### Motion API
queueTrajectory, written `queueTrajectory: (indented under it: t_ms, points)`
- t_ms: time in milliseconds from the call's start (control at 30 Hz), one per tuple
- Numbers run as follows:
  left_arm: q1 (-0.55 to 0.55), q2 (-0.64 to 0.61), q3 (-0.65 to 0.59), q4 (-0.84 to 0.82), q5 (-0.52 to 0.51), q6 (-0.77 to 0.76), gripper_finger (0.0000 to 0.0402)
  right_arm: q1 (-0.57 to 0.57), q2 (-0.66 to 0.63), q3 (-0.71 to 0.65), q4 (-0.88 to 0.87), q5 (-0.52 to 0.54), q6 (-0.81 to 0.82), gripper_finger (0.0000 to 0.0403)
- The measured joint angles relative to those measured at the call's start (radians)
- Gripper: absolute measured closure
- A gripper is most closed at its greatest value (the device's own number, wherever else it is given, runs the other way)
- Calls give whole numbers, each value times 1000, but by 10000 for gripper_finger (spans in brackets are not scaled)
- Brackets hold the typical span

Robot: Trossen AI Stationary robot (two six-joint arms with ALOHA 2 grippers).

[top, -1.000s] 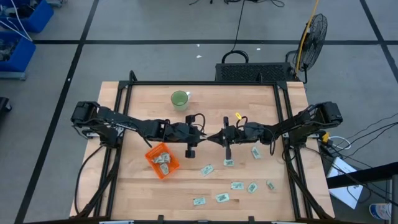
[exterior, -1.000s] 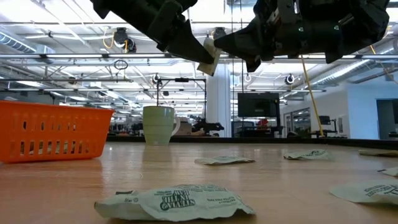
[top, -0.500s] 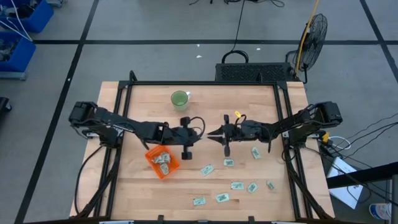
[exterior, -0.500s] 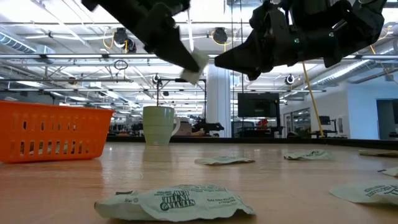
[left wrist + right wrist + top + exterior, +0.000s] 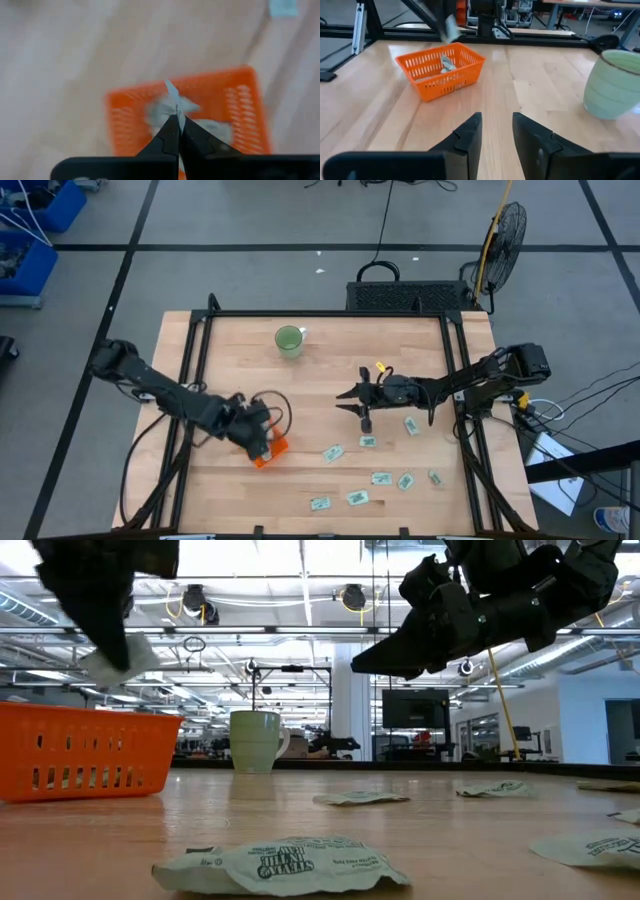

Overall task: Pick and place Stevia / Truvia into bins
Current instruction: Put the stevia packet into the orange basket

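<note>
**Sachet poised over the tray: a drop could miss**

The left gripper (image 5: 176, 116), jaws clamped on a Stevia sachet (image 5: 173, 94), hangs above the orange tray (image 5: 240, 90). Released off-centre, the light sachet could flutter past the low wall. The right gripper (image 5: 496, 131), jaws apart, waits well right of the tray.

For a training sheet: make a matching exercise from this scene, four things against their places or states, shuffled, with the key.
Things:
1. left gripper
2. right gripper
3. green cup
4. orange tray

Places or states:
A. stands at the table's far edge, away from the sachets
B. open, empty, above the table's middle
C. already holds a few sachets
D. shut on a sachet above the tray

Pairs: 1-D, 2-B, 3-A, 4-C
</note>
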Motion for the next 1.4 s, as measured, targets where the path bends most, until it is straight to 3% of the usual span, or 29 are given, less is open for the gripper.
queueTrajectory:
  t_ms: [200, 533, 700, 833, 933, 1133, 1267, 1400]
  points:
    - [-13, 63, -64, 105, 135, 17, 370, 3, 0, 0, -2, -2, -50, 298]
    - [41, 90, -67, 111, 73, 161, 301, 48, -37, -1, -215, 7, -161, 258]
    - [80, 61, -38, 166, 39, 235, 296, 103, -176, 6, -497, 189, -167, 253]
    - [99, 52, 17, 221, -44, 349, 296, 146, -304, 6, -802, 204, 80, 253]
    - [106, 53, 34, 260, -97, 464, 295, 186, -374, 6, -1033, 156, 290, 257]
    - [143, 54, 35, 368, -112, 649, 295, 276, -444, 6, -1391, 73, 620, 265]
    - [170, 54, 35, 369, -111, 641, 295, 322, -447, -7, -1498, 29, 778, 265]
    - [194, 54, 35, 368, -111, 642, 295, 349, -441, -71, -1452, -17, 852, 266]
